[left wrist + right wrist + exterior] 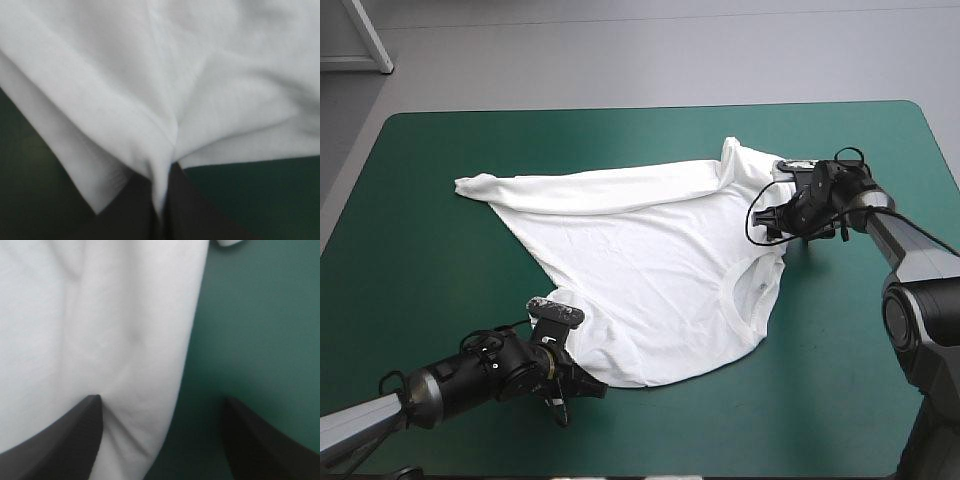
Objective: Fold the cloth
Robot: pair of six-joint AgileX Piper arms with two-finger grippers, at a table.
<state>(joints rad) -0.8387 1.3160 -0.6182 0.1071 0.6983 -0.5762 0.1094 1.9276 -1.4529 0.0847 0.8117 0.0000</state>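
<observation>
High view: one white T-shirt (pixel 640 270) lies spread on the teal-green table cover (pixel 450 330), in the middle and reaching toward the right. The fabric is soft and thin, mostly flat with shallow creases. Its outline is irregular: one long sleeve-like point runs to the far left, a bunched fold rises at the far right, and a ribbed round collar (pixel 745 290) sits at the near right. Two arms are in view. The left gripper (pixel 588 386) is at the shirt's near hem, left of centre. The right gripper (pixel 778 222) is at the shirt's right edge, just beyond the collar.

Left wrist view: the two black fingers (pixel 200 215) of the left gripper (pixel 162 205) meet in one arch, with a pinch of the T-shirt (pixel 150 75) clamped between them. The cloth fans out ahead in smooth folds, with a stitched hem band along one side. The teal-green cover (pixel 260 200) shows on both sides.

Right wrist view: the right gripper (pixel 161 399) has its two black fingers (pixel 65 440) spread wide. The T-shirt (pixel 100 315) edge lies between them, covering the side toward one finger. The other finger is over bare teal-green cover (pixel 250 315). The weave looks fine and matte, with a few soft wrinkles.
</observation>
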